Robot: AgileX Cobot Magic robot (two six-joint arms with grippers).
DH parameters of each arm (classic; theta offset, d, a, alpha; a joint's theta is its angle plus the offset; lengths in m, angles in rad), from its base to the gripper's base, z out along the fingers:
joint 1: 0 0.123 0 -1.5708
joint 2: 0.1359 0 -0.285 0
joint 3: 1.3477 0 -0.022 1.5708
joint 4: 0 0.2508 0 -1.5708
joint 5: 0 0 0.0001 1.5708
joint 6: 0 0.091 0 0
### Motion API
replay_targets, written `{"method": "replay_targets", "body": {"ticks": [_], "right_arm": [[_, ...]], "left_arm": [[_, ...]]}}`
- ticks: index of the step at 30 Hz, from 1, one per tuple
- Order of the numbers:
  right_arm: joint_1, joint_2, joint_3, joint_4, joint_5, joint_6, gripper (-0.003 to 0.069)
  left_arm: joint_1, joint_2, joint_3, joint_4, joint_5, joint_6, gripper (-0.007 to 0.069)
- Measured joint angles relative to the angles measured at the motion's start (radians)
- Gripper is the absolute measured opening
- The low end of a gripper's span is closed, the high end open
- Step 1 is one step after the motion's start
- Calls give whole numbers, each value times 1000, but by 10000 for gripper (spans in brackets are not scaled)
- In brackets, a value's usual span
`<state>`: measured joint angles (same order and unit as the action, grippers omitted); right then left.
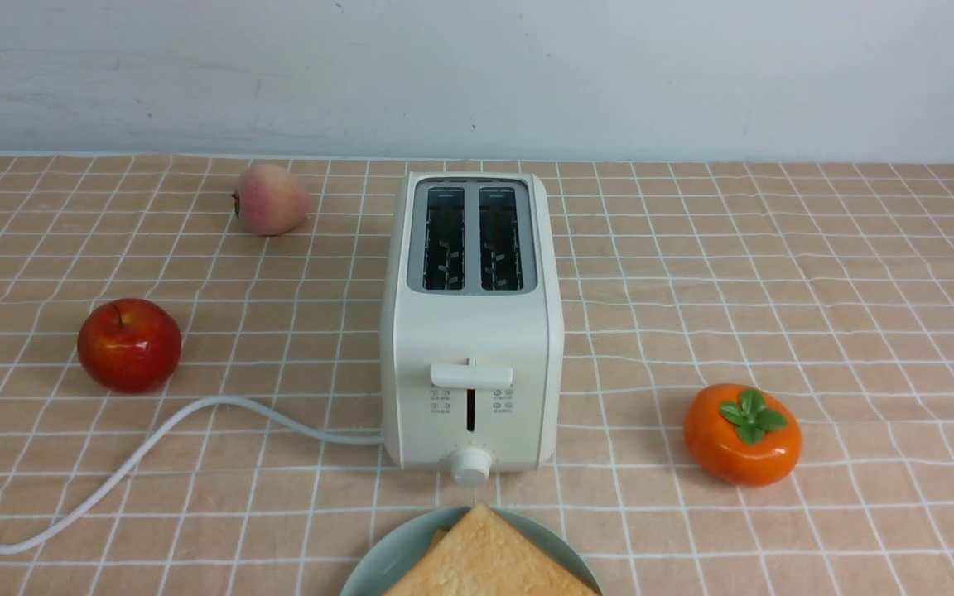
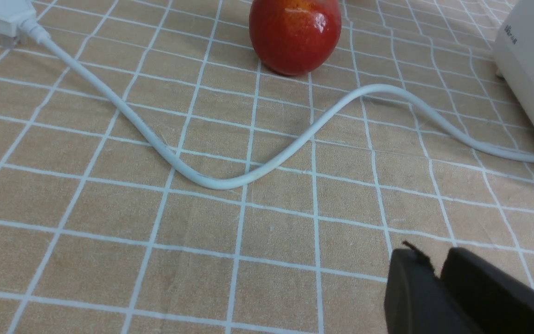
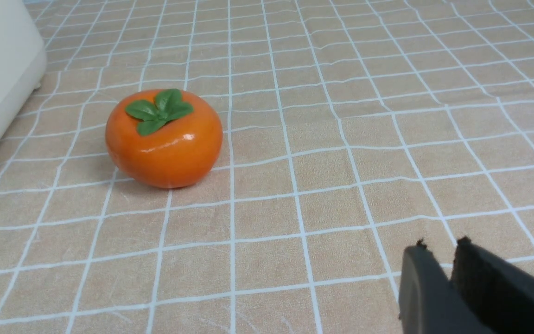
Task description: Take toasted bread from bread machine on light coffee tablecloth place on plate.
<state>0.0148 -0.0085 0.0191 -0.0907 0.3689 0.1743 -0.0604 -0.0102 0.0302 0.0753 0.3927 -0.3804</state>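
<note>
plate (image 1: 378, 571): near edge of the surface, centre, partly cut off by the frame; we see pale green rim only.
toasted bread (image 1: 489, 559): lying on the plate, one corner pointing at the bread machine; we make out a second slice edge under it at (image 1: 437, 538), mostly hidden.
left claw (image 2: 436, 271): black fingers nearly pressed together, thin gap, pinching nothing; hovers over bare cloth near the cord. We don't see it in the front view.
right claw (image 3: 441, 250): fingers close together, narrow gap, nothing between them; over bare cloth, apart from the persimmon.
power cord (image 1: 137, 451): white, runs from the bread machine's lower left side in a curve toward the near-left corner; plug (image 2: 7, 18) seen in left wrist view.
persimmon (image 1: 742, 433): orange, green leaf top, right of the bread machine, toward the near edge.
bread machine (image 1: 473, 331): cream-white, centre of the surface, upright, both slots look empty to us, lever (image 1: 471, 375) up, knob (image 1: 471, 465) facing the plate.
red apple (image 1: 129, 344): left of the bread machine, just beyond the cord.
peach (image 1: 272, 199): toward the far edge, left of the bread machine.
light coffee tablecloth (image 1: 816, 290): covers the whole surface, white grid, slightly wrinkled.
</note>
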Motion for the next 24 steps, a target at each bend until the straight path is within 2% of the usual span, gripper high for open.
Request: {"method": "replay_targets", "body": {"ticks": [24], "right_arm": [[0, 0, -1, 0, 0, 0, 127]], "left_arm": [[0, 0, 0, 0, 0, 0, 110]]}}
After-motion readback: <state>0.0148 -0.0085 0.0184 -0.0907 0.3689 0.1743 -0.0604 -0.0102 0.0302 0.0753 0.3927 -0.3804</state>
